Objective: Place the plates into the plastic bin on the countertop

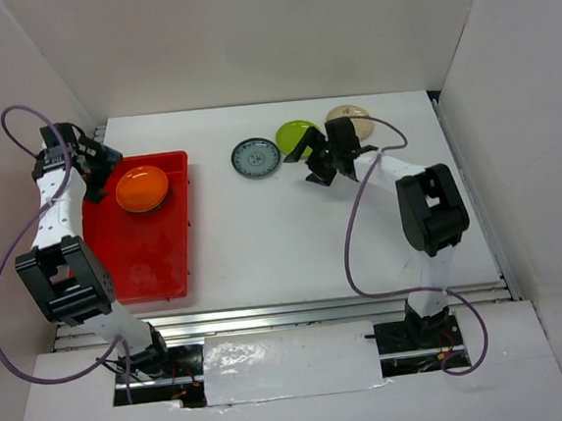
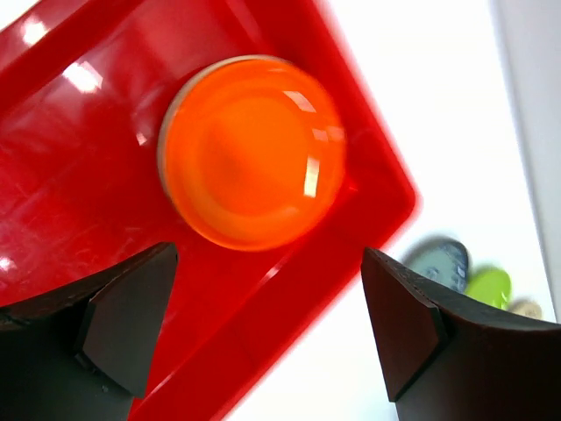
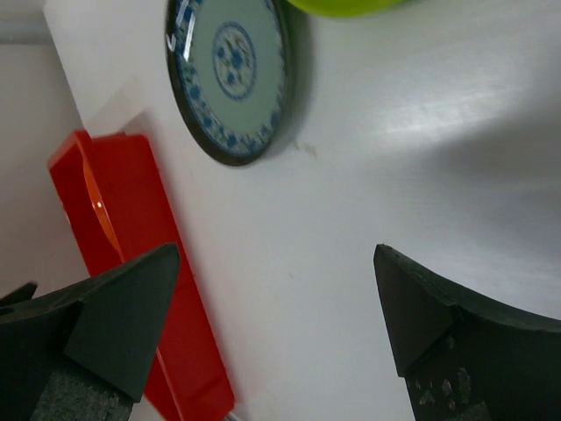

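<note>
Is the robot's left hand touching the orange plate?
Apart. In the left wrist view the left hand is open, and the red bin shows between each finger and the orange plate lying in it.

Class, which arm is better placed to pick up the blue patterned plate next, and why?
Probably right: the right gripper, open, hovers beside the blue patterned plate; the left gripper is over the orange plate in the red bin.

Orange plate, red bin
</note>
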`<state>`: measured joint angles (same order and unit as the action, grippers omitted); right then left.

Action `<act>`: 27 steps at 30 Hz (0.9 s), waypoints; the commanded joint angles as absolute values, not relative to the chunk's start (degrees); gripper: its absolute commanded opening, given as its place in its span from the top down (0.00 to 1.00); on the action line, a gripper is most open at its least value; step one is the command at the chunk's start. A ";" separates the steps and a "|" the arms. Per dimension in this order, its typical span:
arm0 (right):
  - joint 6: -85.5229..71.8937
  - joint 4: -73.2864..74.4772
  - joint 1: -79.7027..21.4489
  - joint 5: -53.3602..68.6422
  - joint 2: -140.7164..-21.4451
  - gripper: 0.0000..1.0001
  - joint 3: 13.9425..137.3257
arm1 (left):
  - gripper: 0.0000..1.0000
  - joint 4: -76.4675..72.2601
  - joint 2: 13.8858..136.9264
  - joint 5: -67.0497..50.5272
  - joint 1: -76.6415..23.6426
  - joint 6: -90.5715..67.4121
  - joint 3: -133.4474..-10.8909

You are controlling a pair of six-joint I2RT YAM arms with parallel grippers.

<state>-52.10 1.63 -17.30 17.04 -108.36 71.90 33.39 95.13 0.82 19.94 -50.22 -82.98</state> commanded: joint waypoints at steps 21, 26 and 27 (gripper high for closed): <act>-61.79 27.86 -21.97 11.26 -144.66 0.58 121.80 | 0.01 40.52 70.75 -10.02 17.14 -29.44 -74.62; -62.93 27.42 -22.76 10.28 -144.14 0.94 121.38 | 0.01 40.08 71.46 -10.98 17.40 -28.39 -73.74; -62.84 27.33 -23.20 10.46 -143.88 1.00 121.20 | 0.01 39.82 71.46 -11.42 17.49 -28.48 -73.48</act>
<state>-62.41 24.88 -21.91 11.84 -143.96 119.46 42.09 71.94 -9.15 17.41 -30.09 -73.87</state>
